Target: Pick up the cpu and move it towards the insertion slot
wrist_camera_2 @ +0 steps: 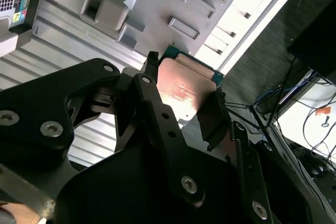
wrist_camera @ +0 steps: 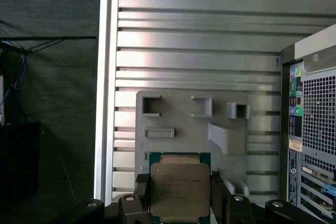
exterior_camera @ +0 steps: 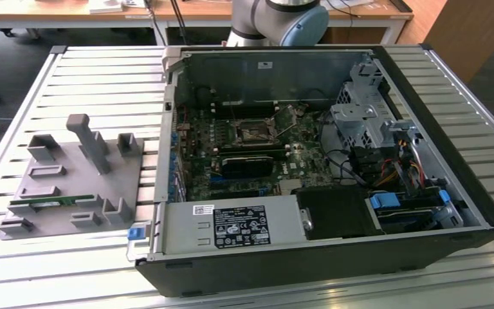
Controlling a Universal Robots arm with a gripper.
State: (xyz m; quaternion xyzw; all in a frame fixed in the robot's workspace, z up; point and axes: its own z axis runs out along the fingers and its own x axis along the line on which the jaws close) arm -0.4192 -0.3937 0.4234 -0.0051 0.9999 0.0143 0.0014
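The bench (exterior_camera: 101,71) is a slatted, silvery metal top. Two things lie directly on it. A grey moulded holder plate (exterior_camera: 84,190) sits toward the exterior view's left. Just beside it, on the exterior view's right, is a black computer case (exterior_camera: 316,261), open on top.

1 cpu (wrist_camera: 180,190), 1 insertion slot (exterior_camera: 253,133), 1 computer case (exterior_camera: 333,267)

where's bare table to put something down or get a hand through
Bare slatted table runs from the grey fixture to the far table edge in the exterior view, and beside the computer case at the exterior view's right. Crowded: the fixture's posts and pockets, and the case interior around the insertion slot. The end effector is shut on the cpu.
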